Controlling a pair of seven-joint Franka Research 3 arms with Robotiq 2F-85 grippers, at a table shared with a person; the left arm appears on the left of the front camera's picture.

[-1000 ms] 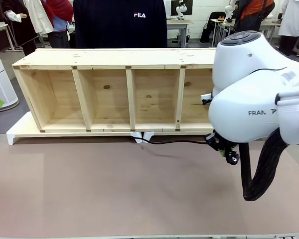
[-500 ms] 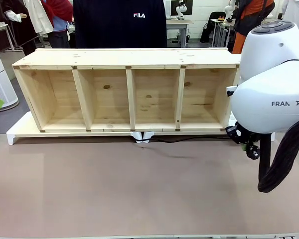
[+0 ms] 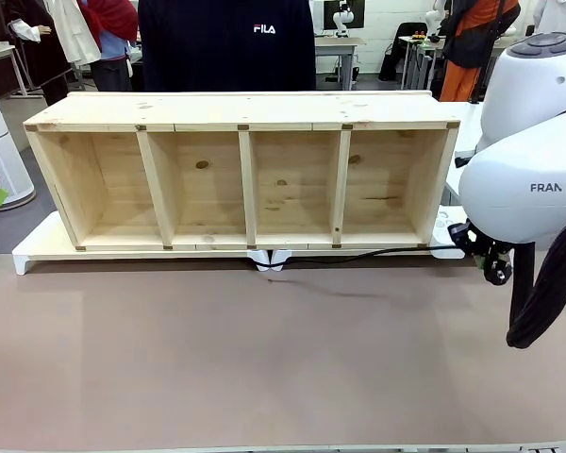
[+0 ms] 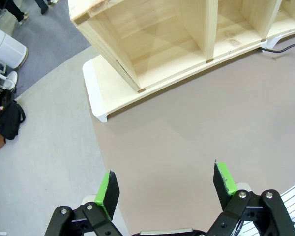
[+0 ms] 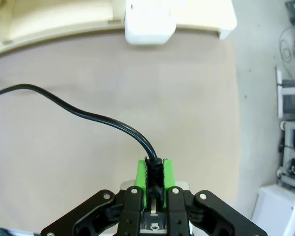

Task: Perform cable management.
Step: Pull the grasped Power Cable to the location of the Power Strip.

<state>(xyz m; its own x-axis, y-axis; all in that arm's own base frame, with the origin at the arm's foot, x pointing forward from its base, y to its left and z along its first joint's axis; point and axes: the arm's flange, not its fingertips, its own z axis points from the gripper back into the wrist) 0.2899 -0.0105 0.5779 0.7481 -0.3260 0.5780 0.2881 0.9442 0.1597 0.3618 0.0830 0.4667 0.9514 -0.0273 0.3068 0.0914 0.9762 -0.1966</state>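
From the front we see the long wooden shelf (image 3: 241, 175) with its four open compartments lying on a white base board (image 3: 38, 250) at the far side of the brown table mat (image 3: 245, 359), and a person in a dark top (image 3: 226, 42) standing just behind it. The cable (image 3: 358, 257) runs low along the front foot of the shelf, from the small white feet (image 3: 269, 258) under the middle divider out to the right. There it meets the right gripper (image 3: 489, 267), which hangs below the white right arm (image 3: 524, 189) just past the shelf's right end. At this angle we cannot make out how its jaws stand. In the left wrist view the left gripper (image 4: 167, 184) hovers over the bare mat with its green pads (image 4: 108, 189) spread well apart and nothing between them. The left end of the shelf and the rounded corner of its base board lie ahead of it, and a short piece of the cable (image 4: 285, 47) shows at the upper right edge beside the shelf's foot. In the right wrist view the right gripper (image 5: 154, 164) is clamped tight, its two green pads (image 5: 141, 174) pressed against the thicker black end of the cable. From that end the cable (image 5: 88, 115) curves in a loose wave across the mat and off the picture's left edge. Ahead of the gripper, well apart from it, a small white block (image 5: 150, 22) sits against the edge of the pale base board.
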